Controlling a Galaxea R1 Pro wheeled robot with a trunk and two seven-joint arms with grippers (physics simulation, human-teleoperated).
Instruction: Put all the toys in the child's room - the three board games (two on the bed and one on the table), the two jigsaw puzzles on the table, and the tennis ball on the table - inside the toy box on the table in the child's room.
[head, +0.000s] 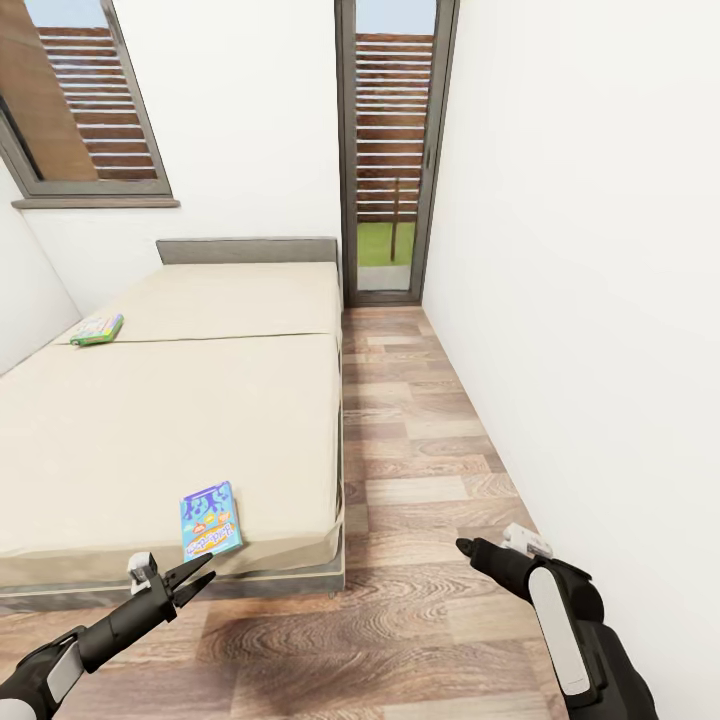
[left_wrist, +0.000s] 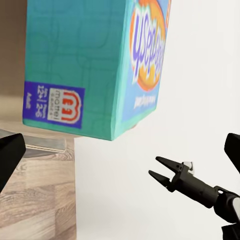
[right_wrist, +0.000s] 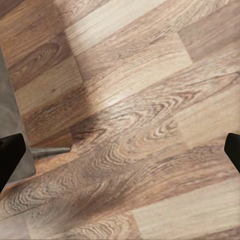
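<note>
blue board game (head: 211, 520) flat at the bed's (head: 170, 420) near edge, print too small to read | second board game (head: 97, 329) far on the beige mattress | left end effector (head: 196, 577) low, just before the edge, jaws apart, empty | right end effector (head: 467, 547) over wood-grain floor (head: 420, 430), gape unclear

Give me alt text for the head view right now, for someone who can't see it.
A beige bed fills the left of a narrow white room, with a blue board game near its front edge and another game box farther back by the left wall. The left gripper, open, points toward the blue game; the right gripper is above the wood floor.
</note>
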